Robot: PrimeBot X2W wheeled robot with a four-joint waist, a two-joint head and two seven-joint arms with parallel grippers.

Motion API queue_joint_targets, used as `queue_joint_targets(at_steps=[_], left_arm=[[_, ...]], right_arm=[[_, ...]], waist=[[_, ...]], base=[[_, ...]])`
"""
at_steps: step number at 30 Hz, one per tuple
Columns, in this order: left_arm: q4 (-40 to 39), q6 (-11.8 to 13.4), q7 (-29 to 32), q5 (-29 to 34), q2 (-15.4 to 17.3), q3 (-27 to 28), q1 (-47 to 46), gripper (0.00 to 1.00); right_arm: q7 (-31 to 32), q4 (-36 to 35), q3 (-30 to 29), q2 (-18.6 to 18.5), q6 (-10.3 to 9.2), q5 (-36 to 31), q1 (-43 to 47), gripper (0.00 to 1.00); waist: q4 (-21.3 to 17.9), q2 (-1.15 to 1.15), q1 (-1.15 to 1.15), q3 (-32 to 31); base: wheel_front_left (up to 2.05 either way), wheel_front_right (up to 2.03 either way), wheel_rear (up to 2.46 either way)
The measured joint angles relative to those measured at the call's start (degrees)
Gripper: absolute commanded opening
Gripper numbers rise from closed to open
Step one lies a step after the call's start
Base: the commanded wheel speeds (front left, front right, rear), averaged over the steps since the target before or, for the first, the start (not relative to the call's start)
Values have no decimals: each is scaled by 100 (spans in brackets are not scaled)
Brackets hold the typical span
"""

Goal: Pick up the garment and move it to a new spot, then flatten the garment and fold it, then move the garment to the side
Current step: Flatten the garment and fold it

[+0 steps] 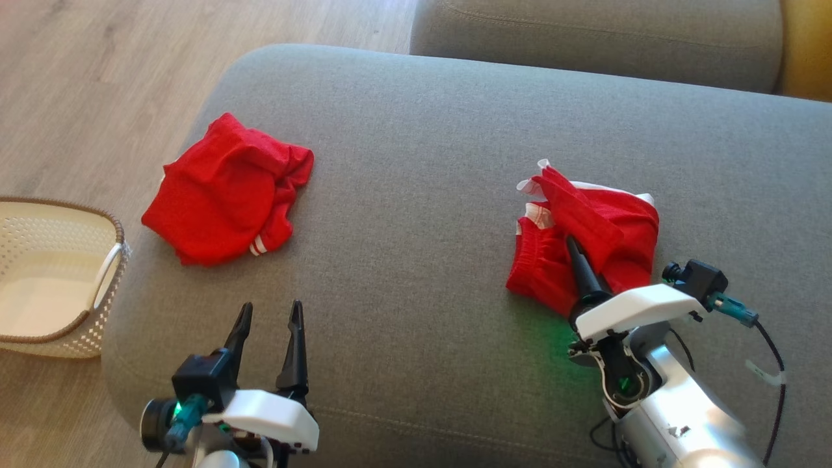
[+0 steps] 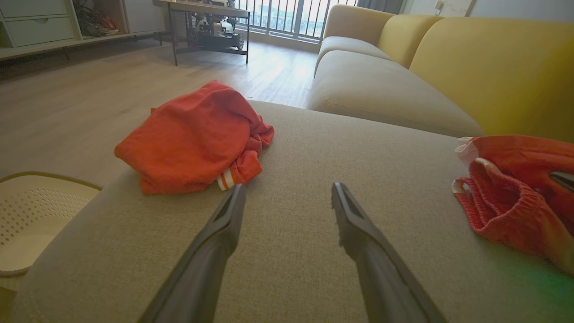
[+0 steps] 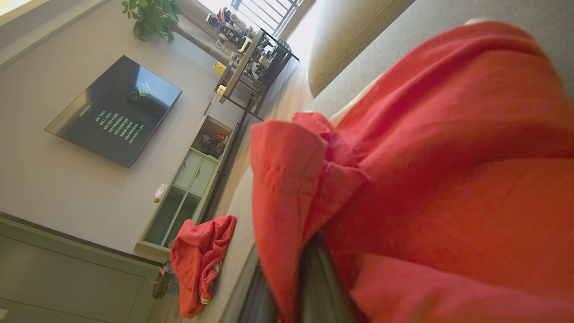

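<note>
The right pincer point(image 1: 573, 244) is clamped on a crumpled red garment point(image 1: 617, 227) at the right of a gray sofa cushion point(image 1: 422, 162). The left pincer point(image 1: 271, 305) hovers with its fingers apart, near a second red garment point(image 1: 224, 192).

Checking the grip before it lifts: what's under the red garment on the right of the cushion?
The grey cushion lies beneath the red garment. The right gripper, shut, reaches into its folds. Cloth partly covers the dark fingers, so how much fabric they pinch is hidden.

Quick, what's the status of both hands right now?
Left hand: open, holding nothing.
Right hand: closed on the crumpled red cloth garment with white trim.
</note>
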Motion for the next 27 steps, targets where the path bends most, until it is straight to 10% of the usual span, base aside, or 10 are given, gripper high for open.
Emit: queue_joint_targets(at_steps=[10,12,27], left_arm=[[7,7,0,-1,0,-14,1,100],[18,8,0,-1,0,-21,1,100],[55,32,0,-57,0,-55,1,100]], right_arm=[[0,-1,468,-9,0,-151,9,1],[0,66,525,-8,0,-276,9,100],[1,-448,1025,-15,0,-1185,186,100]], waist=[[31,0,0,-2],[32,0,0,-3],[30,0,0,-3]], base=[[0,0,0],[0,0,0],[0,0,0]])
